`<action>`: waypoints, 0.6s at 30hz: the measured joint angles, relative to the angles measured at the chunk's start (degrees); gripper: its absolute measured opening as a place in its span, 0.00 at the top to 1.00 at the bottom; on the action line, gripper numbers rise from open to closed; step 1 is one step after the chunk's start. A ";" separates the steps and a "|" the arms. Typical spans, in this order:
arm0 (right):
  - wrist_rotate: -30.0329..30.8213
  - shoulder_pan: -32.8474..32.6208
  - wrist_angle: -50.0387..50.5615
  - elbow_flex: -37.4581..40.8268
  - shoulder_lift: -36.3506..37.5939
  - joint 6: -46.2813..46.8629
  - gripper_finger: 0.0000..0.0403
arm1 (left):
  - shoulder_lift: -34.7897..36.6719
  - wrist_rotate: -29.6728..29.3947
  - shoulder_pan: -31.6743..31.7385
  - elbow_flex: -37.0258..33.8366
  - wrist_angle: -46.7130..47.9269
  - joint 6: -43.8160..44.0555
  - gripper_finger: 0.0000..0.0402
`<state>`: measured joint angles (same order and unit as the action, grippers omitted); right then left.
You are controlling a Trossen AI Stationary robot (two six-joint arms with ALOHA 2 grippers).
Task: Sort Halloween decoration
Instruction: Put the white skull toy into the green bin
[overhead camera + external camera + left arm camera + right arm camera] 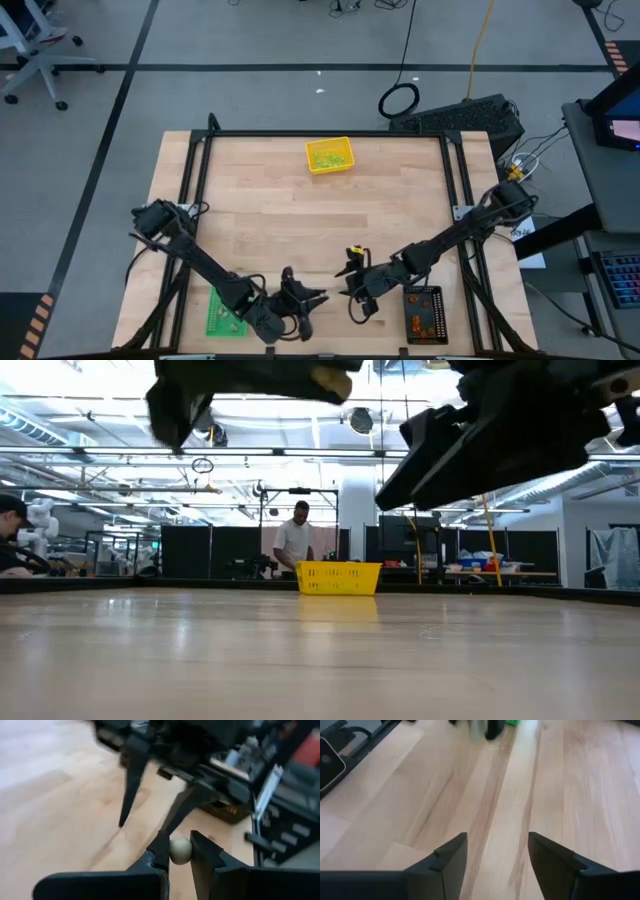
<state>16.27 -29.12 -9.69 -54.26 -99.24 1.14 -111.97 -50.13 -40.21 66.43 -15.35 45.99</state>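
Observation:
My left gripper [178,844] is shut on one pale beige ball [180,851], a decoration piece. It hovers over the table's near middle [312,298], just right of the green tray [225,312]. My right gripper [497,851] is open and holds nothing. It faces the left gripper from close by [352,288], and its two spread fingers [131,780] show in the left wrist view. The black tray [424,312] holds orange pieces near the right arm. The yellow tray [329,155] holds light green pieces at the far middle. My left gripper pinches the pale beige ball [180,851] between its two fingertips [159,845], one on each side. The ball is only at their free ends. It is lifted clear of the table.
Bare wood lies between the near trays and the yellow tray [338,575]. A black frame [200,150] runs along the table's far and side edges. In the low view a person [295,542] stands in the room beyond the table.

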 joint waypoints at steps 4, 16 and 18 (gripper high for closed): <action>-0.38 -0.72 1.66 0.00 0.57 2.38 0.50 | 2.98 2.16 -0.05 0.00 4.16 -10.24 0.91; -2.91 -3.95 0.93 0.00 0.53 1.31 0.55 | 8.88 4.83 -3.64 -0.04 10.31 -68.08 0.91; -2.77 -4.00 0.73 0.00 0.53 0.52 0.56 | 8.86 4.46 -4.39 -0.04 10.51 -80.30 0.91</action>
<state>13.50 -33.12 -8.96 -54.26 -98.72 1.66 -103.11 -45.68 -44.60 66.39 -4.84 -34.31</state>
